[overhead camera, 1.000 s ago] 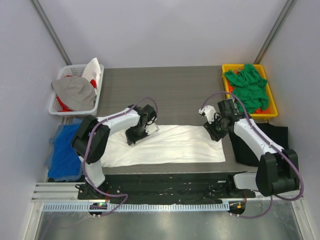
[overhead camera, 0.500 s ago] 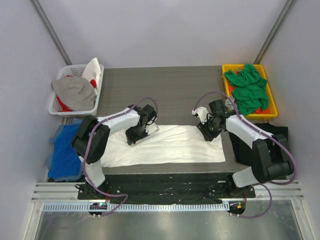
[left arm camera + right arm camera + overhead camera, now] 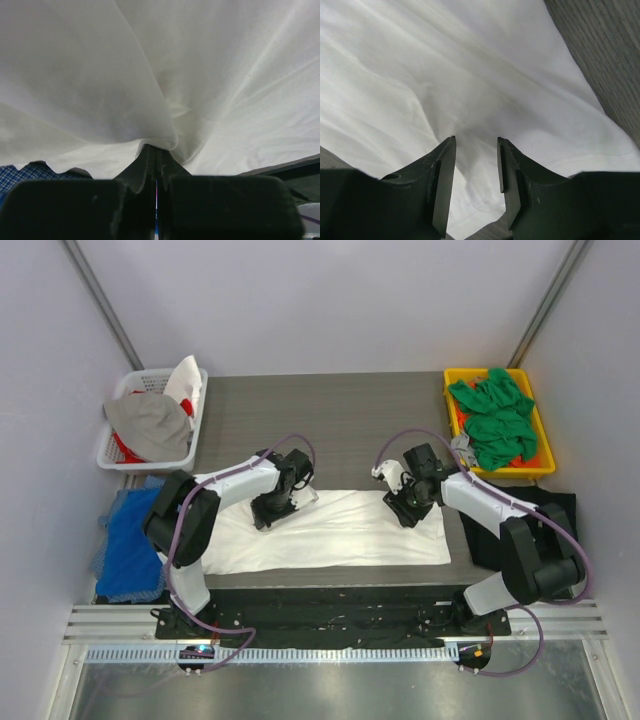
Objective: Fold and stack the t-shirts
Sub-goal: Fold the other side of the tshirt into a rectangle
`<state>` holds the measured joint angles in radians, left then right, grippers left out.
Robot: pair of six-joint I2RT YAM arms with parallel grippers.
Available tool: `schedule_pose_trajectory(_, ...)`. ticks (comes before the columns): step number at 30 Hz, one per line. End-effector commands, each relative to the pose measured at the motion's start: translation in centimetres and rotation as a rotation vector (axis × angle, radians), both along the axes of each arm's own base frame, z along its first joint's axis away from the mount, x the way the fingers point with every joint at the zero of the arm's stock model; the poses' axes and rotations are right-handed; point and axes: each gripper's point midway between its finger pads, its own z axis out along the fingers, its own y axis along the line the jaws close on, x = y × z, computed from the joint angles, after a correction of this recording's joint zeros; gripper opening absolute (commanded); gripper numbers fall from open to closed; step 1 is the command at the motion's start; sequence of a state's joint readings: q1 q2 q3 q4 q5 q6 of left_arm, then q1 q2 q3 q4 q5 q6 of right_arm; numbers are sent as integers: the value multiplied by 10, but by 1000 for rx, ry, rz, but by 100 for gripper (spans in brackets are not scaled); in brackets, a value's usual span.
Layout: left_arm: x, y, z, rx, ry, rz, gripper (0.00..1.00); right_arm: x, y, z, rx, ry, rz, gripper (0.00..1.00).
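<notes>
A white t-shirt lies spread flat across the near part of the dark table. My left gripper rests on the shirt's upper left part. In the left wrist view it is shut on a pinched fold of the white t-shirt. My right gripper is over the shirt's upper right part. Its fingers stand open with white cloth under and between them. Green t-shirts are heaped in a yellow bin. A black t-shirt lies at the table's right edge.
A white basket holding grey, white and red cloth stands at the back left. Blue cloth lies at the table's left edge. Bare table wood shows beyond the shirt's far edge.
The right arm has swung left, bringing its open gripper from the shirt's right edge in over the cloth. The left gripper has kept its grip and has not moved.
</notes>
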<state>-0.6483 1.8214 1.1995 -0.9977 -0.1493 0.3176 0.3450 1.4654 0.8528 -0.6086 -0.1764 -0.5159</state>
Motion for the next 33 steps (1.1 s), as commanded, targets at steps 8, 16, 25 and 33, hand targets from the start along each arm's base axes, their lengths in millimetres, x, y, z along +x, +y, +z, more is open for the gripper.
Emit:
schedule_pose_trajectory(8, 1, 0, -2, 0, -16, -13, 0, -8, -5, -16, -28, 30, -1, 45)
schedule_pose_trajectory(16, 4, -4, 0, -18, -33, -10, 0, -9, -7, -25, -47, 45, 3, 45)
schedule_pose_trajectory(25, -3, 3, 10, -9, -35, -7, 0, -8, -7, -28, -50, 54, 4, 45)
schedule_pose_trajectory(33, -13, 17, 25, 24, -43, 1, 0, -9, -8, -29, -54, 60, 4, 45)
